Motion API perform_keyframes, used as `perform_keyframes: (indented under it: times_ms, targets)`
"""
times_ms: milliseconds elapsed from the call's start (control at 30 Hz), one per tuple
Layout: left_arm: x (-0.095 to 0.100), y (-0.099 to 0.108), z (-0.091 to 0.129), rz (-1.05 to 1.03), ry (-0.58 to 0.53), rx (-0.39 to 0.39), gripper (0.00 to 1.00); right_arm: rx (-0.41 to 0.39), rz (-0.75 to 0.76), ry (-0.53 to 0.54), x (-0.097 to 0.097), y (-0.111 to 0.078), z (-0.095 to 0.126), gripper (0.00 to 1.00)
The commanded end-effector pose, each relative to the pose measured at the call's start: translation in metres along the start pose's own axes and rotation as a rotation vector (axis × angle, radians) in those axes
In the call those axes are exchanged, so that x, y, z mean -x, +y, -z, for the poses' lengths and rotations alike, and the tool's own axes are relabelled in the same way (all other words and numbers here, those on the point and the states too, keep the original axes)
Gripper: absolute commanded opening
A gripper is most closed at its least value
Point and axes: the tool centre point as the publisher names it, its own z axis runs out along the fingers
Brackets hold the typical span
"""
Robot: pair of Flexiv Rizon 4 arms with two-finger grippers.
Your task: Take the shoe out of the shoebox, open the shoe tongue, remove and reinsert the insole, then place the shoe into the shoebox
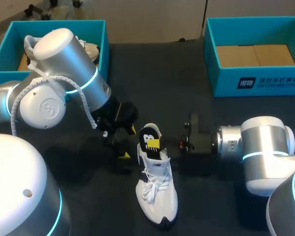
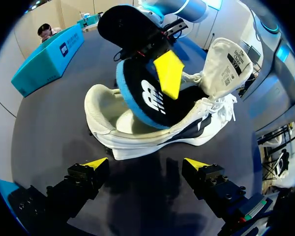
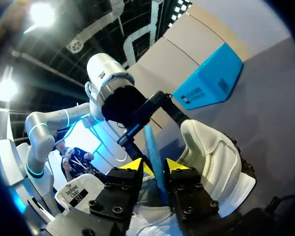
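Observation:
A white shoe (image 1: 157, 196) lies on the dark table, toe toward me, its tongue (image 2: 226, 64) pulled up and back. A black insole with a blue edge (image 1: 148, 137) stands tilted out of the heel opening, its lower end still inside the shoe (image 2: 152, 137). My right gripper (image 1: 155, 144) comes in from the right and is shut on the insole (image 3: 154, 147), one yellow tip on each face of it (image 3: 155, 166). My left gripper (image 1: 128, 142) sits open just left of the heel, and the shoe lies ahead of its spread fingers (image 2: 146, 163).
A teal shoebox (image 1: 265, 81) with a bare cardboard floor stands at the back right. Another teal box (image 1: 59, 23) at the back left holds a second shoe (image 1: 91, 49), partly hidden by my left arm.

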Motion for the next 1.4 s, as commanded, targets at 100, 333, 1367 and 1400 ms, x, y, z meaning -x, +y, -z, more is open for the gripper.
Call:
perform_keyframes:
  times_ms: [100,333,1367,1400]
  targets:
    - [-0.001,0.000,0.000,0.000,-0.002,0.003,1.00,-0.001,0.018,-0.011,-0.003,0.012,-0.001,0.31]
    - [-0.001,0.000,0.000,0.000,-0.002,0.003,1.00,0.001,0.022,-0.005,0.004,0.021,-0.001,0.21]
    - [-0.001,0.000,0.000,0.000,-0.002,0.003,1.00,-0.022,-0.099,-0.131,0.017,-0.011,0.006,0.08]
    - [-0.001,0.000,0.000,0.000,-0.002,0.003,1.00,-0.018,-0.088,-0.132,0.016,-0.009,0.006,0.15]
